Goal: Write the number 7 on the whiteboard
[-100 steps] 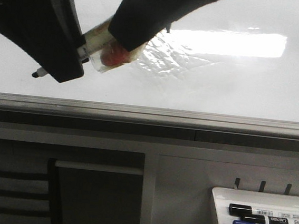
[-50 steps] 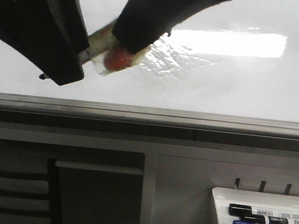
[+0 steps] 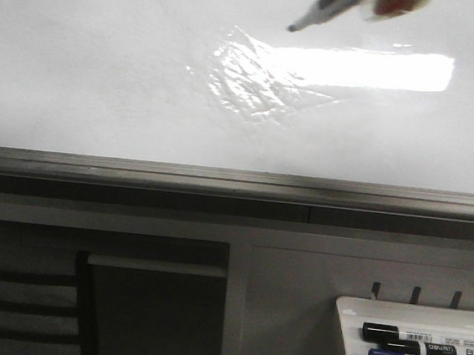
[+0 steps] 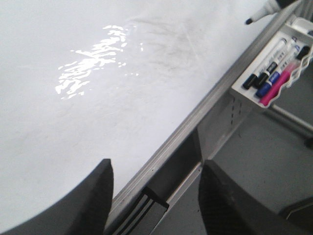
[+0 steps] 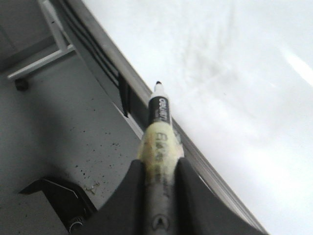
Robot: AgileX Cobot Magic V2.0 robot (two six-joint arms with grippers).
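- Since half a second ago, both dark arms that filled the upper left of the front view have gone from it; only the marker [image 3: 331, 7] tip now pokes in at the upper edge, above the glare patch [image 3: 255, 78] on the whiteboard [image 3: 104, 72].
- Our right gripper [image 5: 159, 176] has its fingers [image 5: 128, 196] closed on the marker barrel, around its yellowish taped part, with the black nib pointing forward, away from the fingers.
- Our left gripper [image 4: 154, 196] has its fingers [image 4: 93, 196] spread apart with nothing between them, hanging over the whiteboard's lower rail [image 4: 195, 117].
- No stroke of the number 7 shows on the whiteboard in any view; we judge the writing not yet started.
- Whether the nib touches the whiteboard we cannot tell; in the front view it seems to hover just off the surface.
- To do this step well, we think we should bring the nib squarely against the whiteboard, press lightly, draw the short top bar sideways, then turn into the longer downstroke without lifting.
- Room looks generous: white surface lies open below and to both sides of the nib down to the rail.
- Starting this high near the whiteboard's upper part of the front view leaves space for the downstroke; drifting lower risks the rail.
- Well below the rail, the marker tray [image 3: 349, 322] with spare pens [image 3: 410, 337] sits clear of our path.
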